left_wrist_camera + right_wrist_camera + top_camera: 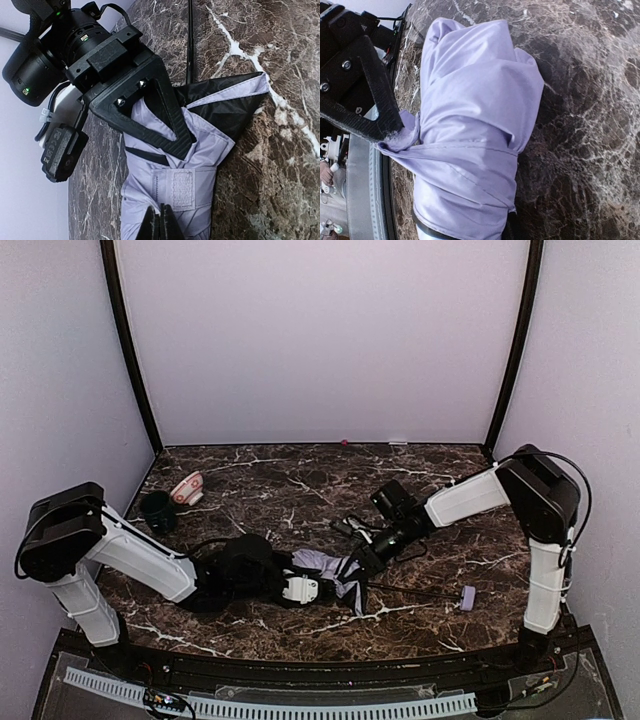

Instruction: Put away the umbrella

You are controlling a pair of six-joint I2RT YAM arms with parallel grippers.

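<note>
Bunched lavender umbrella (470, 125) lies in the middle of the worktop (300, 480), folded but unfastened; left fingers (150, 227) pinch together on its fabric; right fingers (370, 100) are opening beside the strap (181, 189); the shaft (415, 591) looks extended, so wrapping and stowing remain.

Apart from small printed markings such as "CE" on the right arm's black module, no readable text, label, brand, number or sign shows in any view.

Soft, even light; the dark marble desk (300, 490) barely glares; the pale lavender fabric umbrella (470, 125) looks sharp close up.
</note>
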